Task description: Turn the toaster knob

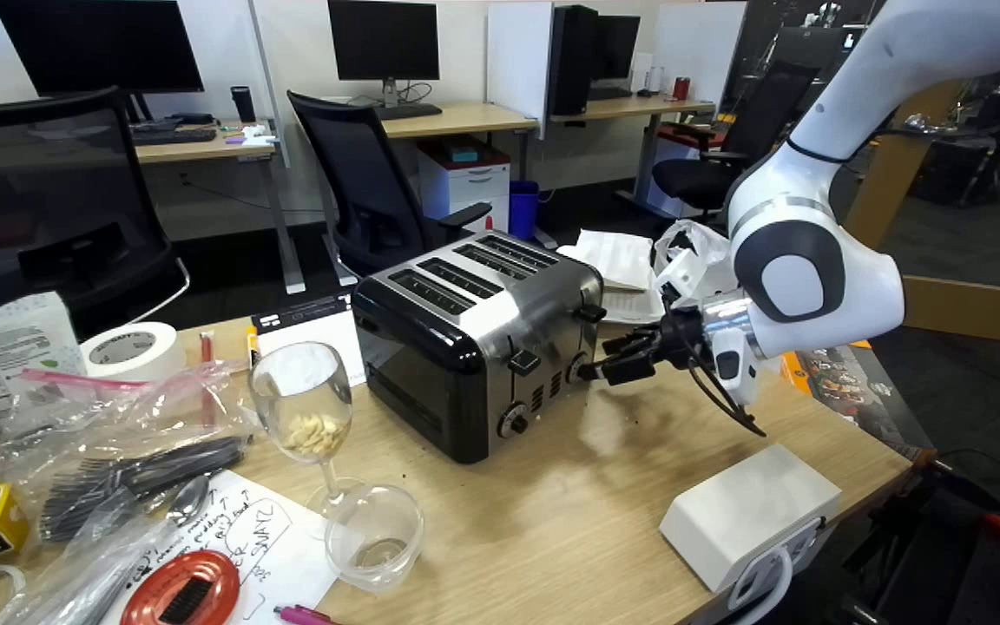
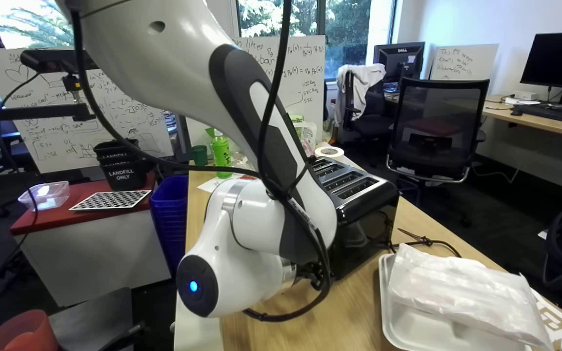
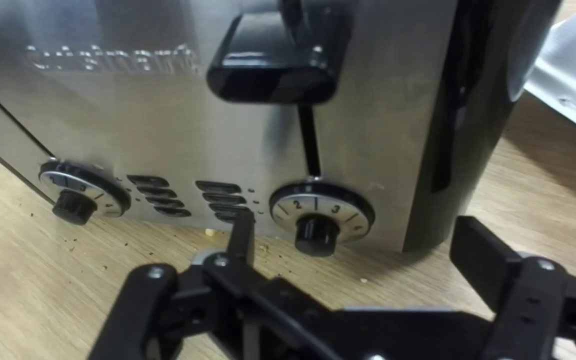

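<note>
- The jaws stand well spread and hold nothing; in the wrist view a black knob [image 3: 316, 235] lines up with the space between them (closer to the left-hand tip in that picture), a gap showing on either side of it.
- Around the base of that knob runs a silver dial [image 3: 288, 215], its figures 2 and 3 facing the jaws.
- Directly ahead of the jaws is the toaster [image 1: 474, 347], upright on the worktop [image 1: 587, 521], its brushed-silver front turned towards them (whether a tip touches the panel, I cannot tell).
- Higher than the jaws, on the same front, juts a black lever [image 3: 273, 75]; off to their left in the wrist view, past some vent slots [image 3: 165, 202], sits a second knob [image 3: 75, 207].
- Behind the jaws comes the white arm [image 1: 865, 295], a black cable [image 1: 730, 406] hanging beside them (in both exterior views); in an exterior view it hides most of them.
- Nearer the camera than the jaws, in an exterior view, a white box [image 1: 747, 512] stands at the worktop's edge.
- Beyond the jaws lies a white tray [image 2: 417, 324] with crumpled white wrapping [image 2: 456, 292] over it.
- Well apart from the jaws, past the toaster, are a wine glass [image 1: 296, 382] with pale pieces [image 1: 313, 434] inside, a clear plastic cup [image 1: 374, 538], a handwritten sheet [image 1: 292, 547] and a roll of white tape [image 1: 166, 356].
</note>
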